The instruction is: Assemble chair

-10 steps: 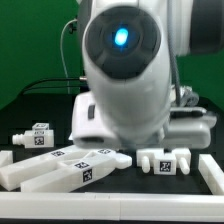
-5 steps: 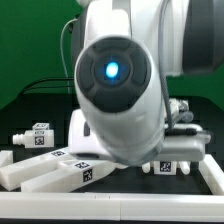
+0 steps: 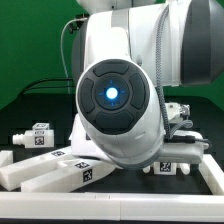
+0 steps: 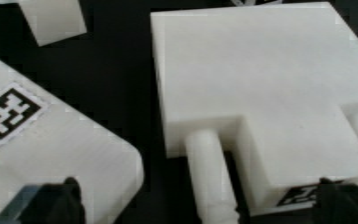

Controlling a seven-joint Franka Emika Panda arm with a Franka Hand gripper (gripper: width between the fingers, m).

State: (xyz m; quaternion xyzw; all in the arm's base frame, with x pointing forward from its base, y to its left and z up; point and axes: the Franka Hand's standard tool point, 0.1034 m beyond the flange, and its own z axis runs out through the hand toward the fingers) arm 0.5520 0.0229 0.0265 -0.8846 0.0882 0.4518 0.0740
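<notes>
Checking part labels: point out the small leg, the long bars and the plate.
small leg (image 3: 38,135), exterior view, on its tagged block.
long bars (image 3: 40,172), exterior view, on the top face of one bar.
plate (image 4: 247,70), wrist view, on its flat top face.

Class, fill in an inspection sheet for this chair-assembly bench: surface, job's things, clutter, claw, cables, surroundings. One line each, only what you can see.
surface: black table, matte.
job's things: flat plate below the wrist camera; long bars lying side by side at the front; pegged leg at the exterior view's left; small tagged piece partly hidden by the arm.
clutter: nothing seen.
claw: claw open, fingertips wide apart over the plate's pegged edge; nothing visibly gripped.
cables: black cable behind the arm.
surroundings: green backdrop.
</notes>
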